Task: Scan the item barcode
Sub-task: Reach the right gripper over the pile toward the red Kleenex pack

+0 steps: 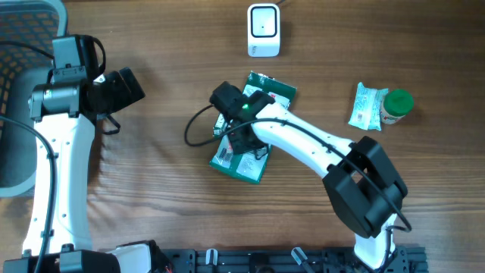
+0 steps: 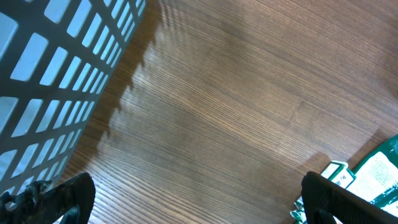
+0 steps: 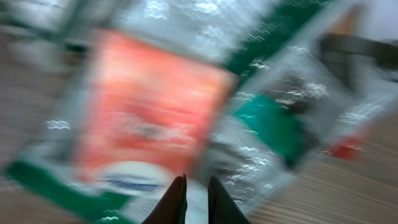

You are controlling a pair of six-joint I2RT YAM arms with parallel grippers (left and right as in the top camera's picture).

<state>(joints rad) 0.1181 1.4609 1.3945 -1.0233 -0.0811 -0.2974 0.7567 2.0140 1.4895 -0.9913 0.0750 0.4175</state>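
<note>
The wooden desk (image 1: 151, 197) fills the overhead view. The left arm (image 1: 57, 167) runs up the left edge of the frame. The right arm (image 1: 318, 148) reaches from the lower right to the centre. A grey grid-walled basket (image 1: 23, 45) sits in the upper left corner.

At the centre lies the green packet (image 1: 246, 165), tilted. The right tool (image 1: 231, 129) is over the packet's upper left edge. In the right wrist view this tool (image 3: 196, 180) has its fingers (image 3: 177, 199) drawn almost together with a thin slit between them. The packet is a blur behind, so a hold on it cannot be told.

The left tool (image 2: 196, 208) hangs over bare wood at the upper left, jaws spread wide and holding nothing.

A white scanner (image 1: 264, 30) stands at the top centre. A pale packet (image 1: 366, 106) and a green-lidded jar (image 1: 396, 105) touch at the right.
</note>
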